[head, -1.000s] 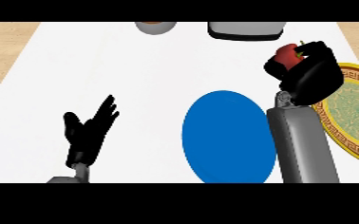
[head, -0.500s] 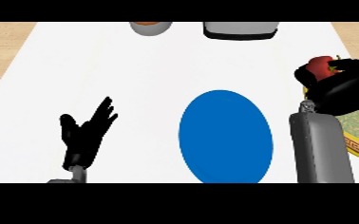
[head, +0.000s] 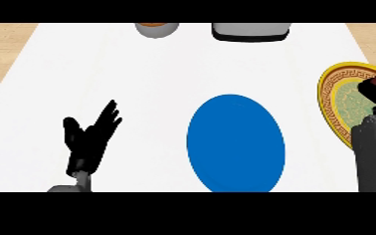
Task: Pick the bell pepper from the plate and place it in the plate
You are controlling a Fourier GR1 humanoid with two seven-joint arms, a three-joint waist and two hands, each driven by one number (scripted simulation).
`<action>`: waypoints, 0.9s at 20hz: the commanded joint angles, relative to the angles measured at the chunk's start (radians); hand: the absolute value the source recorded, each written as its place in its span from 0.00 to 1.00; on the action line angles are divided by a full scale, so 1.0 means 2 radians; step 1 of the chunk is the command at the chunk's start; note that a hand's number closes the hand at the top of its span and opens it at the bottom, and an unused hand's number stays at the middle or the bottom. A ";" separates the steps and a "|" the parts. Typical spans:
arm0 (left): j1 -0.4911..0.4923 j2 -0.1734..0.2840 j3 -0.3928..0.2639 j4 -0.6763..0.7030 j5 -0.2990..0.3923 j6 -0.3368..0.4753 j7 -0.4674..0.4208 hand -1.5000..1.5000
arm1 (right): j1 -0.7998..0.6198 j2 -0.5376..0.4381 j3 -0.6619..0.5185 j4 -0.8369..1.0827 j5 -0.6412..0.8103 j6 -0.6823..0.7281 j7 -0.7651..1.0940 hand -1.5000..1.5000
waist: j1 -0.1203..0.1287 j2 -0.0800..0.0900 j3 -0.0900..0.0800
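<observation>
A blue plate (head: 235,143) sits at the centre of the white counter (head: 147,79). Well to its left, the left robot hand (head: 89,138) rests open, fingers up, holding nothing. To its right lies a gold-rimmed patterned plate (head: 339,102). The right robot hand (head: 367,90) has slid almost out past the right edge; whether it holds anything cannot be told. The bell pepper, seen a moment ago in that hand, is now out of sight, so the transfer looks unfinished.

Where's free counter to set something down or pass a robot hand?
Free: the white counter between the open left robot hand and the round blue plate, and the wide strip above that plate. The blue plate is bare. Crowded: right edge, gold-rimmed patterned plate with the right robot hand.
</observation>
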 commanded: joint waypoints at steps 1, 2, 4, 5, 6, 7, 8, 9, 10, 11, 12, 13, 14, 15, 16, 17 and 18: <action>-0.005 -0.002 0.004 0.027 0.001 -0.011 -0.016 0.50 | 0.026 -0.035 -0.001 0.055 -0.101 -0.087 -0.057 1.00 | -0.002 0.001 -0.001; 0.010 -0.005 0.004 0.034 -0.002 -0.010 -0.039 0.50 | 0.027 -0.064 0.000 0.062 -0.142 -0.078 -0.083 1.00 | -0.001 0.001 -0.001; 0.005 0.002 0.003 -0.020 0.004 -0.001 0.026 0.50 | 0.026 -0.092 -0.004 0.083 -0.201 -0.073 -0.115 1.00 | 0.000 0.000 -0.001; -0.010 -0.015 -0.012 -0.016 -0.012 0.015 0.031 0.50 | 0.026 -0.084 0.001 0.110 -0.211 -0.109 -0.139 1.00 | 0.001 0.001 -0.001; 0.021 -0.011 -0.010 0.006 -0.013 0.003 -0.011 0.50 | 0.021 -0.087 -0.031 0.109 -0.210 0.001 -0.076 1.00 | -0.001 0.001 -0.001; 0.009 -0.001 -0.004 -0.014 -0.003 -0.004 0.006 0.50 | -0.001 -0.107 -0.036 0.144 -0.240 0.019 -0.088 1.00 | 0.007 0.003 0.001; 0.007 0.006 0.000 -0.014 -0.005 -0.005 0.007 0.50 | 0.003 -0.111 -0.030 0.159 -0.232 0.057 -0.086 0.00 | 0.006 0.002 0.000; 0.032 -0.009 -0.016 -0.011 -0.007 -0.008 -0.010 0.50 | -0.002 -0.102 -0.024 0.182 -0.238 0.067 -0.095 0.00 | 0.012 0.004 0.000; 0.006 -0.012 -0.014 -0.011 -0.009 0.002 0.009 0.50 | -0.014 -0.125 -0.030 0.186 -0.275 0.099 -0.116 0.00 | 0.006 0.003 0.000; -0.020 -0.016 -0.008 -0.002 -0.014 0.016 0.019 0.50 | -0.013 -0.109 -0.033 0.201 -0.302 0.081 -0.152 0.00 | 0.005 0.004 0.001; 0.002 -0.011 -0.013 -0.003 -0.012 0.001 0.010 0.50 | -0.015 -0.123 -0.040 0.211 -0.326 0.097 -0.180 0.00 | 0.006 0.003 0.001; 0.015 -0.003 0.002 0.005 -0.002 -0.009 -0.019 0.50 | -0.007 -0.122 -0.046 0.205 -0.359 0.099 -0.229 0.00 | 0.005 0.003 0.001; -0.003 -0.011 -0.009 0.000 -0.008 0.000 0.005 0.50 | -0.007 -0.118 -0.061 0.225 -0.376 0.081 -0.262 0.00 | 0.007 0.005 0.002; 0.011 0.005 0.009 0.002 0.008 -0.020 -0.013 0.50 | -0.004 -0.114 -0.065 0.222 -0.395 0.085 -0.298 0.00 | 0.007 0.004 0.001; 0.010 0.001 -0.002 -0.009 0.001 -0.014 0.006 0.50 | -0.016 -0.125 -0.077 0.224 -0.414 0.095 -0.323 0.00 | 0.008 0.004 0.001; 0.016 -0.010 -0.013 -0.004 -0.013 -0.002 -0.004 0.50 | 0.001 -0.117 -0.088 0.215 -0.436 0.089 -0.366 0.00 | 0.005 0.004 0.002; -0.007 0.000 0.001 0.003 -0.004 -0.009 0.002 0.50 | -0.019 -0.108 -0.095 0.231 -0.440 0.067 -0.380 0.00 | 0.009 0.006 0.002</action>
